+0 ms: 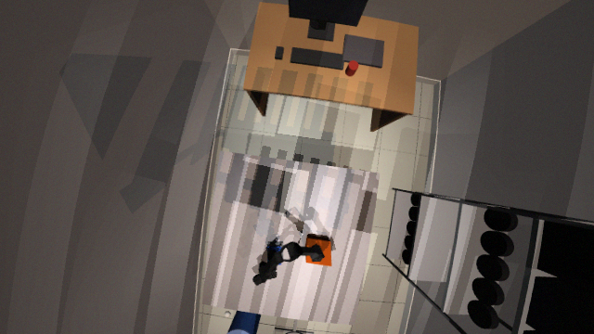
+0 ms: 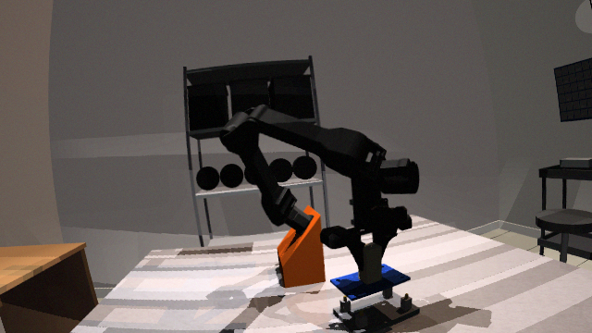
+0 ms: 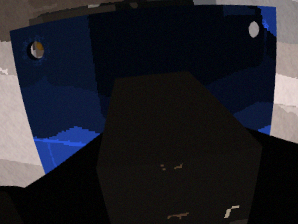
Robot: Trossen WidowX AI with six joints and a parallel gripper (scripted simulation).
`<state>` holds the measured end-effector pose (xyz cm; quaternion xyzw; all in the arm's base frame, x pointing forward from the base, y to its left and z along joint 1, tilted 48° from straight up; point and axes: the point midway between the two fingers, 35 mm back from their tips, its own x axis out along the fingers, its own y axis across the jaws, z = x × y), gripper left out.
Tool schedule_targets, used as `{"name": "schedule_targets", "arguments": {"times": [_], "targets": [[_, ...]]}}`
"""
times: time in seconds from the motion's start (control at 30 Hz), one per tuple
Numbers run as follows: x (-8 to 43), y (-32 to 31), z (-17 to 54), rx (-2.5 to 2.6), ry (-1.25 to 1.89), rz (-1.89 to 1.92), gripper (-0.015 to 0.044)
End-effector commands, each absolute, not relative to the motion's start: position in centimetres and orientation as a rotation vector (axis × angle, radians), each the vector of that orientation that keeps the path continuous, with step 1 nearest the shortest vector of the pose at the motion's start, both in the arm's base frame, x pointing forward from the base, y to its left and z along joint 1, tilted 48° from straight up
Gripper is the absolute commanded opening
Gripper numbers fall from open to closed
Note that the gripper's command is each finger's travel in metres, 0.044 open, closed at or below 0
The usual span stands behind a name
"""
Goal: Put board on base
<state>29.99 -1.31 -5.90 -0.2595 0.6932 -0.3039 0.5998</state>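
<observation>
Black gripper [image 1: 275, 244] [image 2: 371, 277] [image 3: 161, 133] points down, fingers less than half open and closed on something. Taken to be the board's square handle, itself visible between the fingers.

Held beneath: blue board [image 1: 277, 249] [image 2: 394, 277] [image 3: 60, 92], handle side up, close to level. It hangs above the grey base [image 2: 394, 318], with a visible gap in the exterior view — not seated.

Base stands on the counter [image 1: 325, 297] [image 2: 185, 287]. By the top view, the work lies between the orange arm mount [image 1: 326, 260] [image 2: 302, 265] and the counter's left edge, nearer the lower left corner than the upper right one.

Alignment: wrist view shows a touch of gold in the left hole [image 3: 36, 50]; the right hole [image 3: 253, 29] shows only pale. That camera looks obliquely, so neither proves a match or a miss. The two near holes cannot be judged.

Step in hand, as judged: centring over the gold pins [image 2: 406, 296], then lowering. Correct sideways offset and twist while still clear of the pins; descend straight and slowly, board parallel to the base. Should one corner ride up on a pin, lift slightly and re-centre — pressing could wedge it or turn the handle in the grip. Release only once flat on all four posts [image 2: 406, 303].
</observation>
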Motion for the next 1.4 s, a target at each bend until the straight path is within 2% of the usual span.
{"name": "schedule_targets", "arguments": {"times": [0.0,1.37], "targets": [[29.9,-0.3,-6.8,-0.597,1.599,-0.707,0.0000],[29.7,-1.8,-8.3,-0.602,1.606,-0.709,0.0000]]}}
